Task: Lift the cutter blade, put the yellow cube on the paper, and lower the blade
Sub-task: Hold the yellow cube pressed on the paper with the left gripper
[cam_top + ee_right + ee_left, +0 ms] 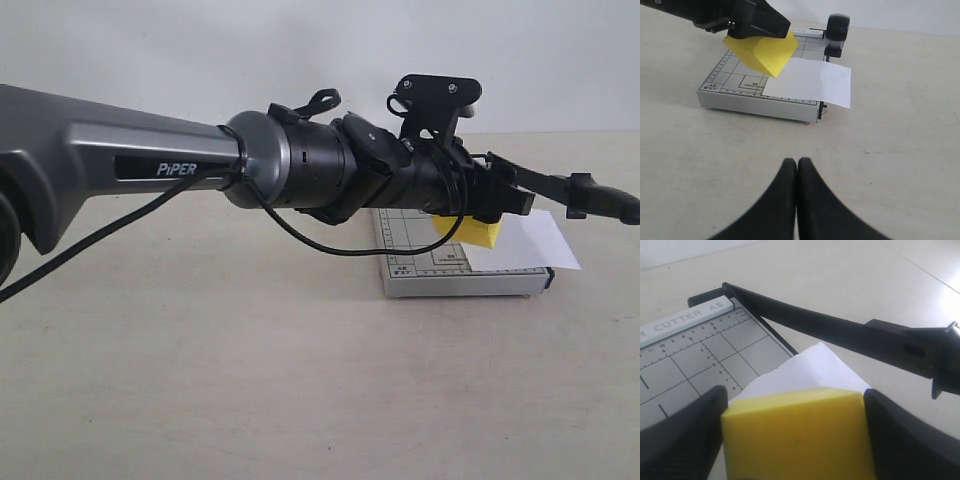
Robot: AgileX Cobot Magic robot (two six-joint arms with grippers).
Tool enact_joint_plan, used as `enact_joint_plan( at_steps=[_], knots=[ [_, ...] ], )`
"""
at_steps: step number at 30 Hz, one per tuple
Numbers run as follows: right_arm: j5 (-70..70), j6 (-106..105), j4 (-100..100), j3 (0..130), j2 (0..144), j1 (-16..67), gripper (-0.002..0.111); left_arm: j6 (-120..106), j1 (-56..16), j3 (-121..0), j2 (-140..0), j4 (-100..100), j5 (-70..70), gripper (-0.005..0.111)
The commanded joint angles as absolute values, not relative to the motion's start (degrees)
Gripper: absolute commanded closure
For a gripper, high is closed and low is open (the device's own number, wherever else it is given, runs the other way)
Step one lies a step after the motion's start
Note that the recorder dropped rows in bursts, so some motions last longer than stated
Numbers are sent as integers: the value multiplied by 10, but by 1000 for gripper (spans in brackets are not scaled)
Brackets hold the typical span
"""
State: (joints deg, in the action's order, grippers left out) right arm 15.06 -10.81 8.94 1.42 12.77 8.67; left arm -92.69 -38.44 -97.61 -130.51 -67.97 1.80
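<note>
Altogether: one yellow cube [762, 52], one paper [812, 82], one cutter blade [840, 332].

The cutter blade [840, 332] is raised, slanting up from its hinge (thick black handle [610, 203] well off the board). The white paper [815, 82] lies flat, overhanging the trimmer's [730, 95] cutting edge. The yellow cube [762, 52] hangs tilted above it.

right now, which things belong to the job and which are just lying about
Job: cutter blade, raised; yellow cube, held in left gripper; paper.
Just there: grey trimmer board under the paper; table; right gripper, shut and empty.
</note>
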Motion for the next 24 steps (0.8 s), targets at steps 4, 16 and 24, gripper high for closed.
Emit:
enact_joint_plan(
  at_steps=[4, 16, 24],
  knots=[
    [148, -110, 86, 11, 126, 86, 108, -928, -387, -987, -1315, -679, 17, 102],
    [148, -110, 86, 11, 126, 86, 108, -929, -389, -1003, -1325, -679, 9, 102],
    [148, -109, 86, 11, 126, 86, 108, -935, -389, -1003, -1325, -679, -7, 102]
  ],
)
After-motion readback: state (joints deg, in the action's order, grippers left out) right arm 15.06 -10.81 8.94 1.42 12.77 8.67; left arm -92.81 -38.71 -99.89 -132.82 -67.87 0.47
